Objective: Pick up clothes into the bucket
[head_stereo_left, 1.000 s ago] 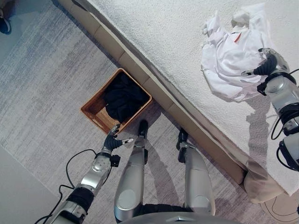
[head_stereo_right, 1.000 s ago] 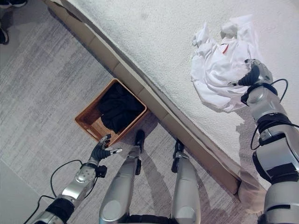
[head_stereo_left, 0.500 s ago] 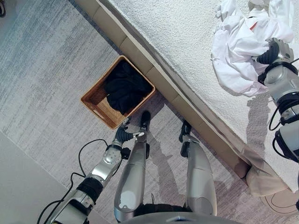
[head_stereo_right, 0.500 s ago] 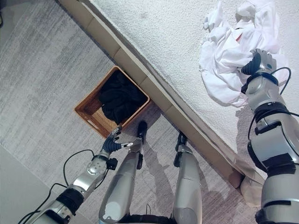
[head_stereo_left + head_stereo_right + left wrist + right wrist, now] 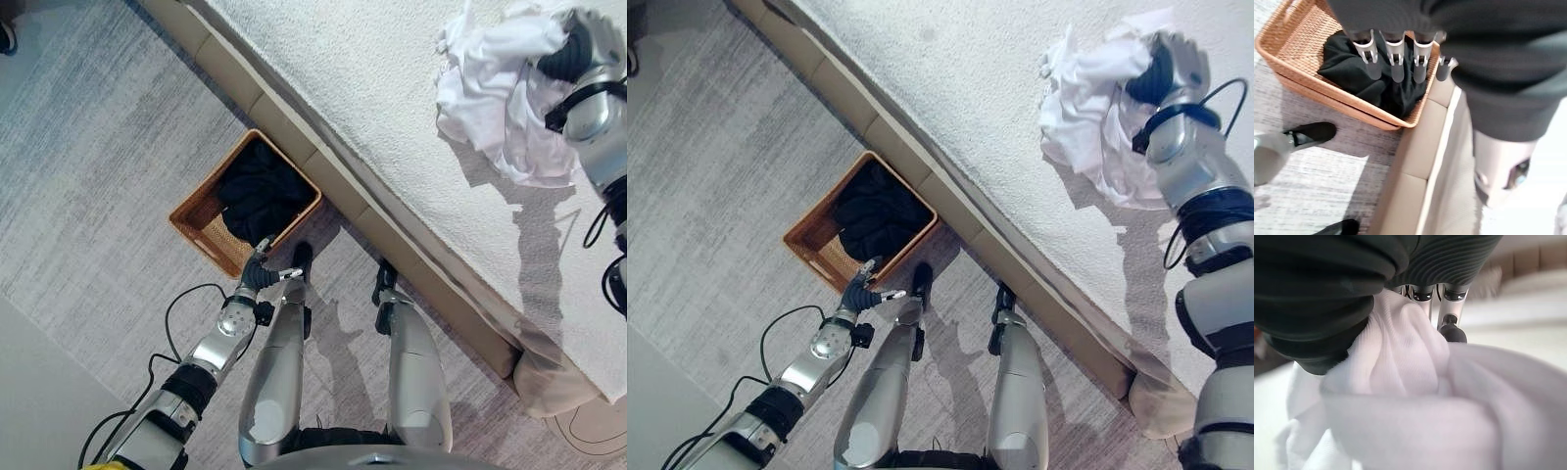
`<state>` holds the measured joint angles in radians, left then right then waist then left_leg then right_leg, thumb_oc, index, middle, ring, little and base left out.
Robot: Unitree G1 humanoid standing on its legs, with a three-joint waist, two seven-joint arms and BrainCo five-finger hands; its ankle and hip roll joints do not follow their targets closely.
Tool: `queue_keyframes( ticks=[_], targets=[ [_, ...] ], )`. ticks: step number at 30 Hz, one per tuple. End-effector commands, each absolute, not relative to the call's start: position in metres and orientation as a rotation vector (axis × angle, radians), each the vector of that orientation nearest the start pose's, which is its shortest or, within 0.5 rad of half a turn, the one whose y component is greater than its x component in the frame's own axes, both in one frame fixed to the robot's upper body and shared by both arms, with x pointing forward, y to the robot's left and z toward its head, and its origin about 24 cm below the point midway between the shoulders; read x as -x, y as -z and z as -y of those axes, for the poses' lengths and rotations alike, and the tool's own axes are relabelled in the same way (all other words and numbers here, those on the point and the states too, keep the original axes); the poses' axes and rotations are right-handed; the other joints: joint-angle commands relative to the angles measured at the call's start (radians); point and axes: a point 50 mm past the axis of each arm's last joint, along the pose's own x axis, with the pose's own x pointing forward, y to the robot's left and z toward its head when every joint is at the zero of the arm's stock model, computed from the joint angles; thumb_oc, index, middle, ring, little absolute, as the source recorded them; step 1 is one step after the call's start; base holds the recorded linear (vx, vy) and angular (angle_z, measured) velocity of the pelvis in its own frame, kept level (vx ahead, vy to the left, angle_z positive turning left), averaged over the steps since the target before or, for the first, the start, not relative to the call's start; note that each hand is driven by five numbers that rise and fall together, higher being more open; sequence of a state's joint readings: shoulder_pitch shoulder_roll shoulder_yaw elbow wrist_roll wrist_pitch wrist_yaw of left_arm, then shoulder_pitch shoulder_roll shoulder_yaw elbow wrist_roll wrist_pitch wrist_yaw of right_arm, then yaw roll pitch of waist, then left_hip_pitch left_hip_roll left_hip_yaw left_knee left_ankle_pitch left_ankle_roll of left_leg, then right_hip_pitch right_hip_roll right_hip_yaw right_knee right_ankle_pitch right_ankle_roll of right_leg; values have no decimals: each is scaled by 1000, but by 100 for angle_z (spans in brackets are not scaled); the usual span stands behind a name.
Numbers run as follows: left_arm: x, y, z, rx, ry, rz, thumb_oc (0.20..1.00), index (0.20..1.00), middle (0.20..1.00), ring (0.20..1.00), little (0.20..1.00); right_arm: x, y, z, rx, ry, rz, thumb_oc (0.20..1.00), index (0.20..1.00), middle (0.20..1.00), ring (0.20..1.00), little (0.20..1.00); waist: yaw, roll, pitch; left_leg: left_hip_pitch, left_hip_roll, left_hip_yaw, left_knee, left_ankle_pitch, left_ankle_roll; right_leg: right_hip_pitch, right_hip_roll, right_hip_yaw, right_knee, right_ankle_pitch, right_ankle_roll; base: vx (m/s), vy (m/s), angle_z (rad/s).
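Right wrist view shows the right hand [image 5: 1342, 298] with its fingers [image 5: 1452, 318] curled into the white garment [image 5: 1400, 396]; the cloth is bunched between the fingers and the thumb and it swells up just in front of the fingertips. In the eye views the right arm is stretched far forward over the white bed [image 5: 372, 108], the hand bent at the wrist, and the garment hangs in folds below and beside the fingers, its lower part touching the bed surface. The left arm reaches down and forward to the floor side, with the left hand [image 5: 860, 291] just beside the near rim of the woven basket [image 5: 201, 235]. Its fingers [image 5: 1396, 63] are straight and relaxed and hold nothing; beyond the fingertips black clothes [image 5: 1376, 81] lie inside the basket, which stands on the grey carpet [image 5: 88, 166] against the bed base
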<state>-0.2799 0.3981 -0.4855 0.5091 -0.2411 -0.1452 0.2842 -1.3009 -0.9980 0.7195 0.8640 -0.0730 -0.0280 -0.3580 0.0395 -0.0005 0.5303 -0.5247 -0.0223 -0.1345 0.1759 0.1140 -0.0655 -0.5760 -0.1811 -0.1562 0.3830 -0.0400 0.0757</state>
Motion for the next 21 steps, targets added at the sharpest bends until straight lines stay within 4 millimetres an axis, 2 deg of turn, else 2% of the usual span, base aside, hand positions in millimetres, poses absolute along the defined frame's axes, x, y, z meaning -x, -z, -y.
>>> queue_keyframes(
  ticks=[1, 5, 9, 11, 18, 21],
  targets=[
    [-278, -1, -182, -343, 17, -122, 1000, 1000, 1000, 1000, 1000, -337, -398, 301, 1152, 735, 675, 200, 200, 200, 200, 200, -12, -73, -10, 27, -10, 39, 81, -93, -4, 90, -7, 7, -81, 47, 50, -2, -3, -5],
    [-273, 4, -193, -364, 5, -149, 1000, 1000, 1000, 1000, 1000, -316, -419, 310, 1110, 813, 763, 200, 200, 200, 200, 200, -19, -93, -19, 103, -4, 46, 77, -109, -1, 166, -1, 13, -94, 45, 52, 16, 9, -4],
    [-267, 9, -202, -374, -4, -179, 1000, 1000, 1000, 1000, 1000, -302, -428, 319, 1083, 859, 800, 200, 200, 200, 200, 200, -26, -108, -62, 157, 3, 48, 61, -122, -1, 221, 10, 12, -121, 44, 53, 47, -1, -9],
    [-263, 13, -206, -374, 0, -196, 1000, 1000, 1000, 1000, 1000, -295, -431, 325, 1073, 881, 811, 200, 200, 200, 200, 200, -31, -115, -104, 197, 7, 51, 33, -121, -2, 259, 19, 11, -147, 48, 56, 55, -7, -5],
    [-257, 13, -209, -341, 13, -205, 1000, 1000, 1000, 1000, 1000, -289, -432, 324, 1031, 866, 845, 200, 200, 200, 200, 200, -40, -117, -197, 277, 15, 56, -16, -117, -4, 347, 29, 5, -207, 50, 59, 67, -2, -7],
    [-257, 5, -206, -295, 49, -181, 1000, 1000, 1000, 1000, 1000, -293, -429, 324, 1024, 833, 823, 200, 200, 200, 200, 200, -43, -115, -237, 311, 19, 64, -27, -123, -7, 384, 32, 0, -230, 46, 59, 73, 10, -4]
  ],
)
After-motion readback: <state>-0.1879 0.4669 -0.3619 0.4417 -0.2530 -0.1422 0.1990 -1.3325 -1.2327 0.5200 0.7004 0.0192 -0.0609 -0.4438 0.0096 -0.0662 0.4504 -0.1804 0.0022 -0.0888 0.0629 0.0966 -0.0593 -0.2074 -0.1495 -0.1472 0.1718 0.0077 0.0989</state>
